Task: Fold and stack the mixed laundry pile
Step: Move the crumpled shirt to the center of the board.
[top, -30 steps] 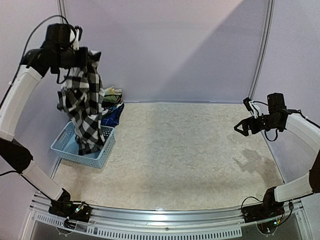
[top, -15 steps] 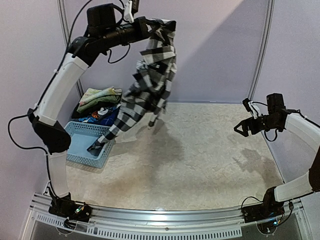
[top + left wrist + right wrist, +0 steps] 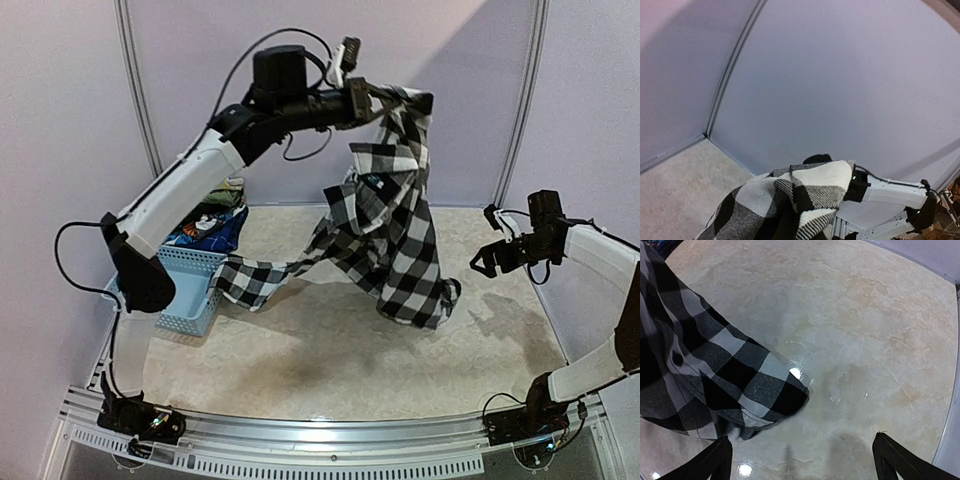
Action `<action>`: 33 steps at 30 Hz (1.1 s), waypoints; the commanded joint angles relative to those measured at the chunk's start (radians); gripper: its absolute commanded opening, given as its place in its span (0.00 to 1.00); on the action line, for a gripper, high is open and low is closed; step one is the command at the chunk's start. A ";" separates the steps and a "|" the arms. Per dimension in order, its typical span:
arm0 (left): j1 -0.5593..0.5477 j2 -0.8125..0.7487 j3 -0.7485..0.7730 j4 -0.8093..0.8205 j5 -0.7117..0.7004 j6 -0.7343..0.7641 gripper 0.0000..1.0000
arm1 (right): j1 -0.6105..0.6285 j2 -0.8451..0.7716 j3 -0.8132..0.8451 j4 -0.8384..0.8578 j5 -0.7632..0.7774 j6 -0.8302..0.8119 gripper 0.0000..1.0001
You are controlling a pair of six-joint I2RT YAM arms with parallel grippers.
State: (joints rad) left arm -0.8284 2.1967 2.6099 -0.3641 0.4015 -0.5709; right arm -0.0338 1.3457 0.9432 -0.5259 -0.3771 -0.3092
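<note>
- Swung across from the basket side, the left arm [image 3: 200, 170] now holds the black-and-white checked shirt [image 3: 400, 230] at the upper centre of the overhead view. A second ago the shirt hung at the upper left.
- The left gripper [image 3: 372, 97] is clenched on a bunch of fabric near the shirt's top. The garment dangles in mid-air, one sleeve trailing down-left toward the light blue basket [image 3: 190, 292].
- The right gripper [image 3: 484, 260], at the right of the frame, is released with its jaws wide apart. It grasps nothing and sits near the shirt's lower hem.
- Other garments of the laundry pile [image 3: 205, 222] lie stacked behind the basket at the left.
- The step in hand appears to be bringing the last garment over the table [image 3: 330, 370] for folding.
- The next move probably calls for lowering the shirt, with the right gripper catching a free edge to spread it flat.
</note>
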 commanded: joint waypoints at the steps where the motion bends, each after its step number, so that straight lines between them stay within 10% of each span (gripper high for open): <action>1: -0.059 0.200 0.044 -0.052 0.010 0.016 0.00 | -0.003 -0.050 0.031 -0.020 0.109 -0.006 0.99; 12: -0.084 0.431 0.048 0.210 -0.032 -0.104 0.01 | -0.008 -0.227 0.147 -0.284 -0.101 -0.053 0.95; 17: -0.064 0.410 0.051 0.153 -0.033 -0.063 0.55 | -0.008 -0.210 0.187 -0.387 -0.176 -0.095 0.91; 20: -0.028 0.307 -0.001 -0.026 -0.057 0.054 0.68 | -0.008 -0.183 0.193 -0.414 -0.204 -0.135 0.86; 33: 0.077 -0.307 -0.863 -0.527 -0.428 0.569 0.59 | 0.469 -0.067 0.167 -0.394 0.070 -0.410 0.52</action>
State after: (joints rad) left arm -0.7574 1.9530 1.9484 -0.7322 0.1059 -0.1894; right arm 0.3222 1.2343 1.1507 -0.9741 -0.4587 -0.6300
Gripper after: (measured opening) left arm 0.612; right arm 0.540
